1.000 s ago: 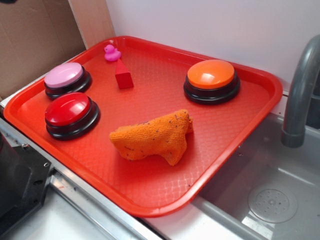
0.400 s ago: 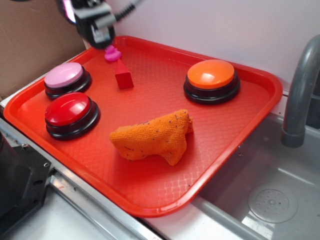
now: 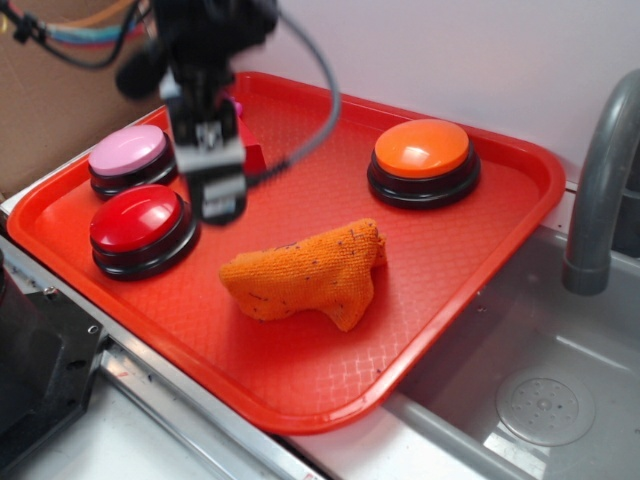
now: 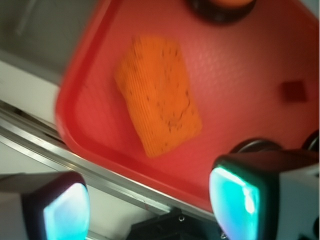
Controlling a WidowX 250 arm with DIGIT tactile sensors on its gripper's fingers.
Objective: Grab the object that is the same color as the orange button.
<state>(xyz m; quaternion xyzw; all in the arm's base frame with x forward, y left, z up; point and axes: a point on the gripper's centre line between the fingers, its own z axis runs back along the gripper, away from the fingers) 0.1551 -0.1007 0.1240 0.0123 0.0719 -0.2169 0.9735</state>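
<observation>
An orange knitted cloth (image 3: 310, 272) with dark specks lies lumpy in the middle of the red tray (image 3: 480, 250); the wrist view shows the cloth (image 4: 159, 95) ahead of the fingers. The orange button (image 3: 422, 158) with its black base stands at the tray's far right, and only its base and a sliver of its dome show at the top of the wrist view. My gripper (image 3: 222, 195) hangs above the tray between the red button and the cloth, to the cloth's left. It is open (image 4: 150, 207), with nothing between the teal pads (image 4: 235, 200).
A red-domed button (image 3: 140, 228) and a pink-domed button (image 3: 132, 158) stand at the tray's left. A small red wedge block (image 4: 294, 91) sits behind the arm. A grey faucet (image 3: 600, 190) and sink basin (image 3: 545, 400) lie to the right; a cardboard wall (image 3: 60, 90) stands at left.
The arm came in from the top left and moved down and forward over the tray, now hanging beside the red button. The cloth and buttons have not moved.
</observation>
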